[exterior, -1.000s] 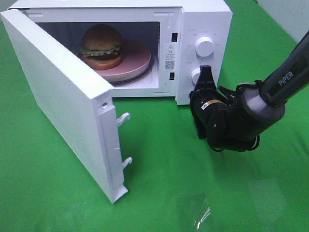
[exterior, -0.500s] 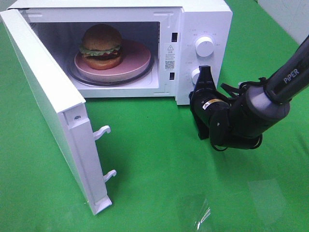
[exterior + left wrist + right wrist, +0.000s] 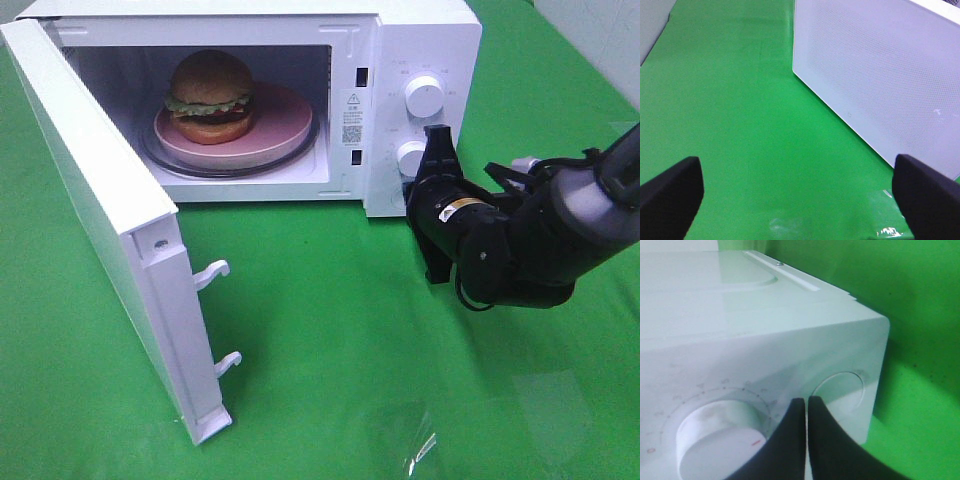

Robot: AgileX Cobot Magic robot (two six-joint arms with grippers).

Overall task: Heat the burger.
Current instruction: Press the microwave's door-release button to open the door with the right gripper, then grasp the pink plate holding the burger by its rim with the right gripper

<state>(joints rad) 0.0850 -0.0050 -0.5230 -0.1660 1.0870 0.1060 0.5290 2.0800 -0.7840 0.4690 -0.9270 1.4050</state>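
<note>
Left wrist view: the left gripper (image 3: 796,165) shows only two dark fingertips (image 3: 671,192) clipped at the frame corners; the white dotted panel (image 3: 880,75) beyond one fingertip runs off the edge. Exterior high view: the closed fingers of the right gripper (image 3: 441,136) overlap the lower knob (image 3: 409,158) at its rim, and print on the sticker (image 3: 352,118) beyond them is too small to read. Right wrist view: the dial knob (image 3: 715,440) beside the fingertips is cut off, markings blurred.

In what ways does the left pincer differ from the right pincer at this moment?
The left pincer stands wide open; the right pincer is shut. The left pincer faces green cloth beside the microwave door; the right pincer points at the microwave's control panel, by a white knob. Both are black and hold nothing.
</note>
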